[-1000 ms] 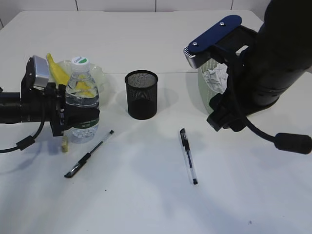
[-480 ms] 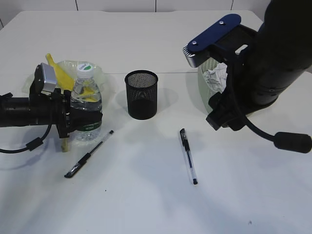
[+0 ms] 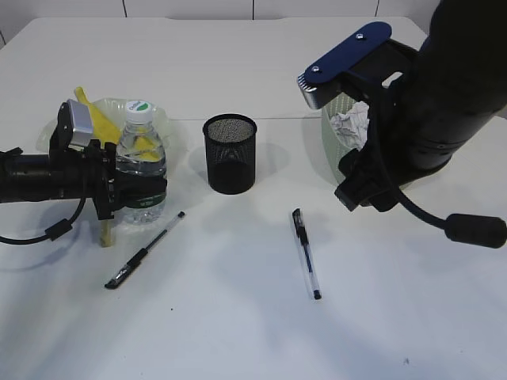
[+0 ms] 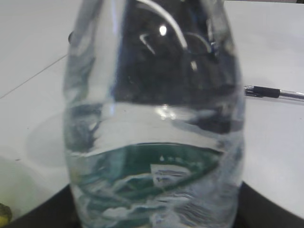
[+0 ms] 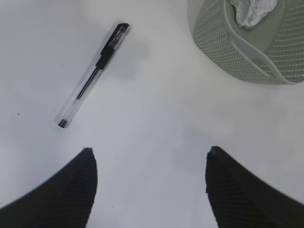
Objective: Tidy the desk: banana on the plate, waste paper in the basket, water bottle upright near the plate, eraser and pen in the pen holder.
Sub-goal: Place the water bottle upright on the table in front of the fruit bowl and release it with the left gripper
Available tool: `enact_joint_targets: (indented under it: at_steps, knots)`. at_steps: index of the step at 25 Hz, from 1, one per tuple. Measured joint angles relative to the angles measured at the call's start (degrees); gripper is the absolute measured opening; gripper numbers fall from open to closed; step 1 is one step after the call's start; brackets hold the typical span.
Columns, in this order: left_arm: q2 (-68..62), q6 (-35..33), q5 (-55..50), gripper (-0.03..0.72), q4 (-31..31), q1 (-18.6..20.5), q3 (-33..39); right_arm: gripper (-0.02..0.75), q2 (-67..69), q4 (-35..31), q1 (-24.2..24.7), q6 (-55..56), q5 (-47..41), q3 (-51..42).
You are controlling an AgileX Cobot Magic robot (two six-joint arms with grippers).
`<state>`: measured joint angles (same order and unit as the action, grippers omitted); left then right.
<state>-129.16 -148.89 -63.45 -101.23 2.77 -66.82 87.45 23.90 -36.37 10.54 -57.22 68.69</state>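
Note:
The water bottle (image 3: 141, 162) stands upright beside the clear plate (image 3: 162, 120), and my left gripper (image 3: 139, 195) is shut on its green-labelled lower half. It fills the left wrist view as the bottle (image 4: 154, 118), with the gripper (image 4: 156, 216) around its base. The banana (image 3: 97, 117) lies on the plate. A small yellowish eraser (image 3: 105, 233) sits under the left arm. One pen (image 3: 145, 249) lies in front of the bottle, another pen (image 3: 306, 253) (image 5: 92, 76) at centre right. The black mesh pen holder (image 3: 230, 153) stands mid-table. Crumpled waste paper (image 3: 351, 125) (image 5: 251, 12) is in the basket (image 3: 334, 150) (image 5: 237, 52). My right gripper (image 5: 150, 152) hangs open over bare table.
The bulky right arm (image 3: 444, 103) hides most of the basket in the exterior view. A cable loops from the left arm (image 3: 32, 178) near the table's left edge. A pen (image 4: 275, 92) shows behind the bottle in the left wrist view.
My left gripper has carried the bottle slightly right and back toward the plate, and the bottle now sits lower. The right arm has not moved.

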Motion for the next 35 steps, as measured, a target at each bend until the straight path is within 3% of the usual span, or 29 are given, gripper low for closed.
enact_joint_targets:
  at_steps: [11,25,35]
  knots:
    - [-0.03,0.0,0.0,0.384,0.0,0.0,0.0,0.532,0.0,0.0,0.0,0.0,-0.2,0.0]
    - [-0.03,0.0,0.0,0.472,0.0,0.0,0.0,0.532,0.0,0.87,0.0,0.0,-0.32,0.0]
    - [-0.03,0.0,-1.99,0.575,-0.76,0.95,-0.23,0.532,0.0,1.57,0.0,0.0,-0.42,0.0]
